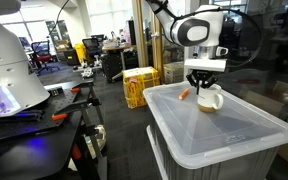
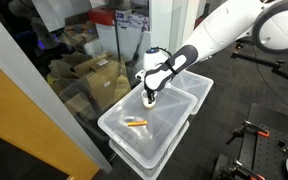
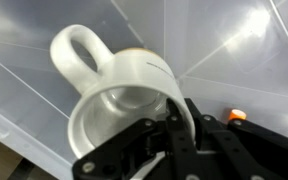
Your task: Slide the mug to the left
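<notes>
One slide, in an exterior view: keep the mug flat on the bin lid, right of centre; drag low, without tilting.
Exterior view, mid-frame: better to steer the mug clear of the orange object at lower left.
Wrist view: pincer pressed together, pinching the mug's wall at lower centre; handle at upper left.

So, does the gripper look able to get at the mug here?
Yes, it seems: the gripper is shut on the rim of the mug atop the bin lid, its wall between the jaws.
</notes>
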`<control>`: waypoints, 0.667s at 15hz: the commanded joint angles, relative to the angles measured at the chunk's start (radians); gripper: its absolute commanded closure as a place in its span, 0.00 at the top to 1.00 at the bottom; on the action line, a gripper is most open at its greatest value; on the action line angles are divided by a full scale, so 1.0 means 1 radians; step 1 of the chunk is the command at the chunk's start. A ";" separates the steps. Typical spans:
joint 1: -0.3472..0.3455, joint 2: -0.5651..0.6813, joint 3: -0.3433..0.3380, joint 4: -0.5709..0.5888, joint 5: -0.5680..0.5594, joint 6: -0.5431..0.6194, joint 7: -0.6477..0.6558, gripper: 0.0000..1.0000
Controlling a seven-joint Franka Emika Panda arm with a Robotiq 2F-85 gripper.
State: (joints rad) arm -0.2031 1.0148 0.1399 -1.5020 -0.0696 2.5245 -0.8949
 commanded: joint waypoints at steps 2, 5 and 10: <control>0.028 0.022 0.007 0.037 -0.021 -0.037 -0.032 0.03; 0.043 0.023 0.009 0.036 -0.029 -0.038 -0.037 0.03; 0.062 0.022 0.018 0.031 -0.042 -0.035 -0.058 0.03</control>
State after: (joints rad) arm -0.1509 1.0173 0.1460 -1.4989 -0.0975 2.5245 -0.9233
